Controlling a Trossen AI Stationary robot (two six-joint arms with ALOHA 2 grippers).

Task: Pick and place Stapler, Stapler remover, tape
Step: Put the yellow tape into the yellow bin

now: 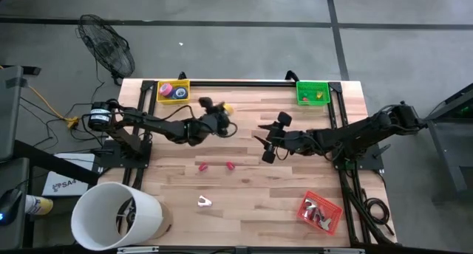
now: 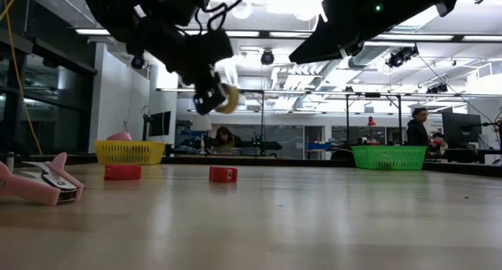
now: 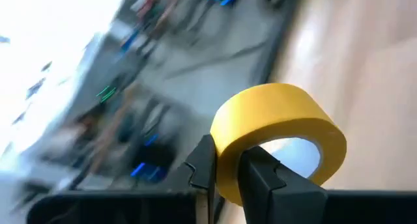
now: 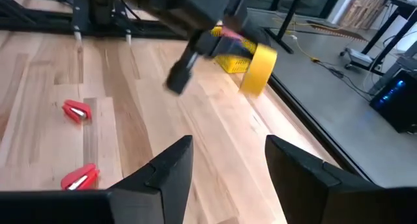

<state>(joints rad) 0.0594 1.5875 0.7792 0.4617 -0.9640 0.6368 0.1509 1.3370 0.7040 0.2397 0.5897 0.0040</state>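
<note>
In the high view, near the 6 o'clock edge of the wooden plank table (image 1: 251, 210), a pale stapler (image 1: 205, 202) lies flat, with a red mesh basket (image 1: 320, 213) toward 4 o'clock and a white bucket (image 1: 118, 215) off the 7 o'clock corner. Two small red staple removers (image 1: 215, 166) lie just beside each other near the table's middle; in the low view they show as low red blocks.

The left arm reaches in from 9 o'clock, elbow bent, its wrist raised above the boards. The left pincer (image 1: 216, 111) is clenched on the wall of a roll of yellow tape (image 3: 273, 136): the left wrist view shows one finger inside the ring and one outside, the roll smooth and round, held clear of the table. In the low view the tape hangs in the air under the dark wrist.

The right arm stretches in from 3 o'clock, nearly straight and raised, its right pincer (image 1: 267, 141) released, its two dark fingers (image 4: 166, 168) spread with bare planks between them, holding nothing. It sits near the table's middle, apart from the left pincer.

At the far 12 o'clock edge stand a yellow basket (image 1: 173, 91) toward 11 o'clock and a green basket (image 1: 312, 92) toward 1 o'clock. Open boards lie between the baskets and along the 6 o'clock edge
</note>
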